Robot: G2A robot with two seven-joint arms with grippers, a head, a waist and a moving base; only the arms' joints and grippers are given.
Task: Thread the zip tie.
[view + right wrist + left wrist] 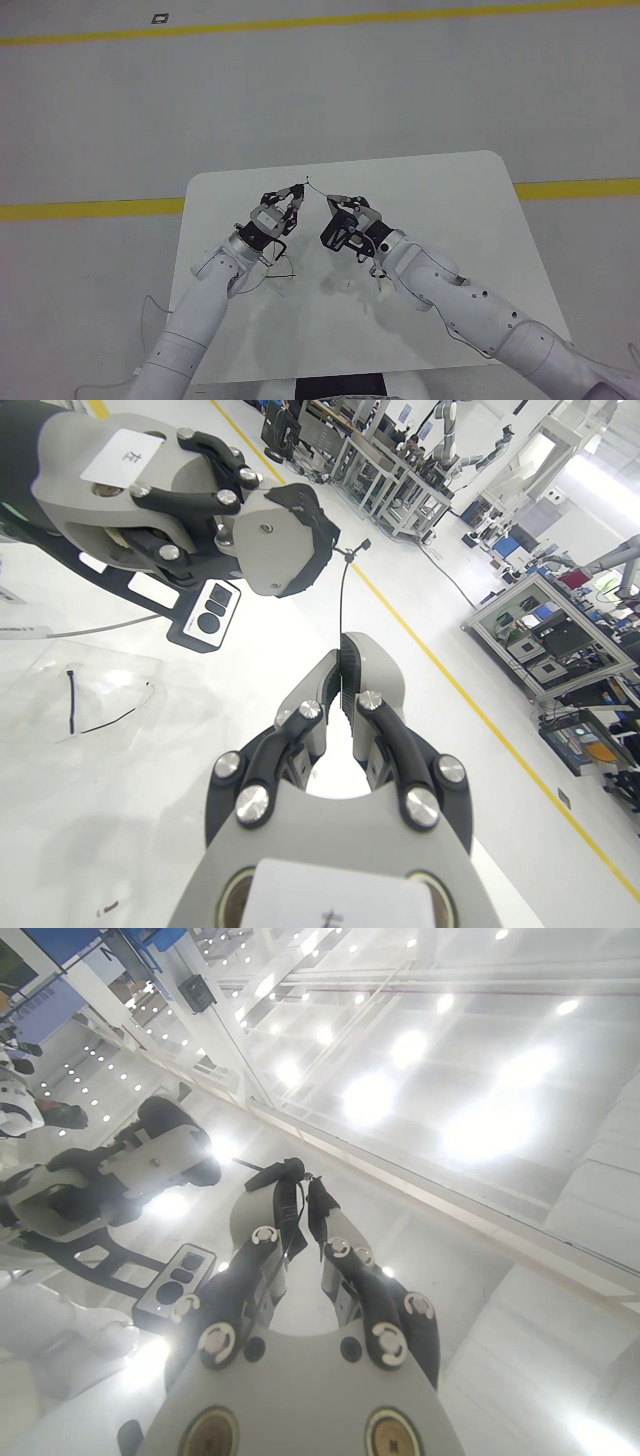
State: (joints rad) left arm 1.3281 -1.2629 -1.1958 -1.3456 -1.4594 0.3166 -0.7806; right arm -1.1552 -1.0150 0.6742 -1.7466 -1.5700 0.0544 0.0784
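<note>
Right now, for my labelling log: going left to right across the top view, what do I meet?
grey-and-black left tool → thin black plastic zip tie → grey-and-black right tool

The place is a large robotics lab or test hall. Along the upper edge of the top view, a yellow line [320, 20] crosses a pale grey floor [400, 90], and a white table [440, 200] stands at centre. The right wrist view shows metal-framed benches [400, 465] loaded with electronics and cables, an equipment rack [550, 640] and another robot arm [446, 435]. The left wrist view shows a high ceiling [450, 1028] with rows of lights [372, 1095].
</note>
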